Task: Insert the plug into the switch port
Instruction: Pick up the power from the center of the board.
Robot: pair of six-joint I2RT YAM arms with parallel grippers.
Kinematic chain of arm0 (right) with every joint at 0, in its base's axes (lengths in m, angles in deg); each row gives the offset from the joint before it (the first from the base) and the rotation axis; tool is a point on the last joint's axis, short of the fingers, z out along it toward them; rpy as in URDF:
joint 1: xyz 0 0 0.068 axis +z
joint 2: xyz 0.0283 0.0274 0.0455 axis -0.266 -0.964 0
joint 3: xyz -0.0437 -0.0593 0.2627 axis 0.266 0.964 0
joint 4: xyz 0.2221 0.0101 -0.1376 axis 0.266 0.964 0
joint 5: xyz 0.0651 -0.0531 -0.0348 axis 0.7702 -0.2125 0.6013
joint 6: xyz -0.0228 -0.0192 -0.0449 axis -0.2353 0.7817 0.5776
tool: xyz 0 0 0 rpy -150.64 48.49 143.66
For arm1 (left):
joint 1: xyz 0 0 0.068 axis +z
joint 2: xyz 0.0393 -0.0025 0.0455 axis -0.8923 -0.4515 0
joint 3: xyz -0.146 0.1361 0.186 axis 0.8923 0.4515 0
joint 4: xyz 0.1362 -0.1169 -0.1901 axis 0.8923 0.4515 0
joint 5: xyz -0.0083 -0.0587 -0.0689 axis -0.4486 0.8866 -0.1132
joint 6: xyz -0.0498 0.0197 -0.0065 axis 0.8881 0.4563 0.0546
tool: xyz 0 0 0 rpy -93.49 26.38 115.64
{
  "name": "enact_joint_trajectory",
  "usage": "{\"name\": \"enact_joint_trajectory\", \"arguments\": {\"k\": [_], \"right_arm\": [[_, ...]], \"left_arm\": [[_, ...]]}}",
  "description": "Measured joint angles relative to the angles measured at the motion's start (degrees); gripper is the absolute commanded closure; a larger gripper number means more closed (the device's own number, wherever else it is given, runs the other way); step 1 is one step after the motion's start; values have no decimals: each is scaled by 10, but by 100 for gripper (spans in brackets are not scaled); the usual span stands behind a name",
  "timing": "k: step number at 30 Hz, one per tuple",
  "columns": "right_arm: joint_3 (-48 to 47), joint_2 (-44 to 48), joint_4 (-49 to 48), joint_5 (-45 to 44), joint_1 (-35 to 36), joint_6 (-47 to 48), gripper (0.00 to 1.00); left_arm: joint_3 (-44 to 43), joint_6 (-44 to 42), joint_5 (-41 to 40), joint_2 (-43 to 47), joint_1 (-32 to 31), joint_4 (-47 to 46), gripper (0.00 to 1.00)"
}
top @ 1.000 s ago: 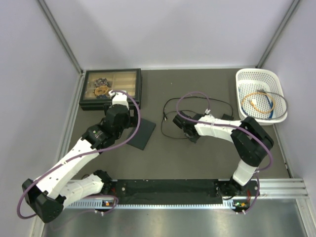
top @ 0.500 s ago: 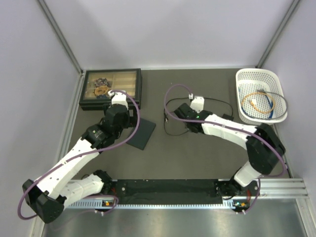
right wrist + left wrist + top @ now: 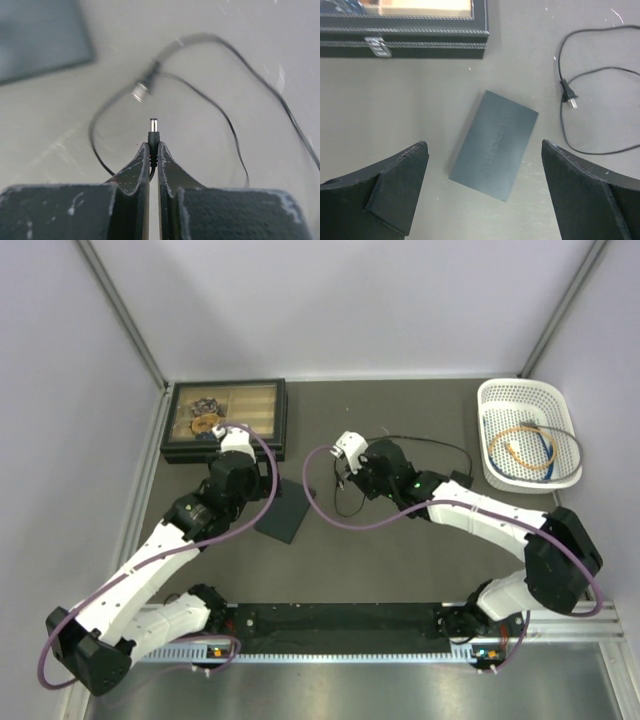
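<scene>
The right gripper (image 3: pixel 153 147) squeezes the plug (image 3: pixel 153 126) tight, and its metal tip pokes out, off to the right of the flat grey box (image 3: pixel 284 512). The left gripper (image 3: pixel 483 146) hangs right above the box, fingers spread wide, holding nothing. The switch port on the box's edge cannot be seen.

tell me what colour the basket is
The basket is white, clearest in the top view.

The small black barrel plug (image 3: pixel 153 125) is seen pinched in the right gripper (image 3: pixel 154 147), metal tip poking out ahead. The dark grey switch (image 3: pixel 495 145) is laid flat, skewed, with its port hidden from view.
</scene>
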Motion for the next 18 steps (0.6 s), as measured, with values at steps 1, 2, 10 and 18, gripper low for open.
{"name": "enact_joint_trajectory", "arguments": {"k": [1,2,10,18], "right_arm": [[0,-2,-9,17,0,10,100],[3,-5,-26,40,0,19,100],[57,-22,-116,174,0,47,100],[140,5,-225,231,0,5,100]], "left_arm": [[2,5,4,1,0,0,1],[6,11,9,2,0,0,1],[72,63,67,16,0,-30,1],[160,160,161,51,0,-173,14]]}}
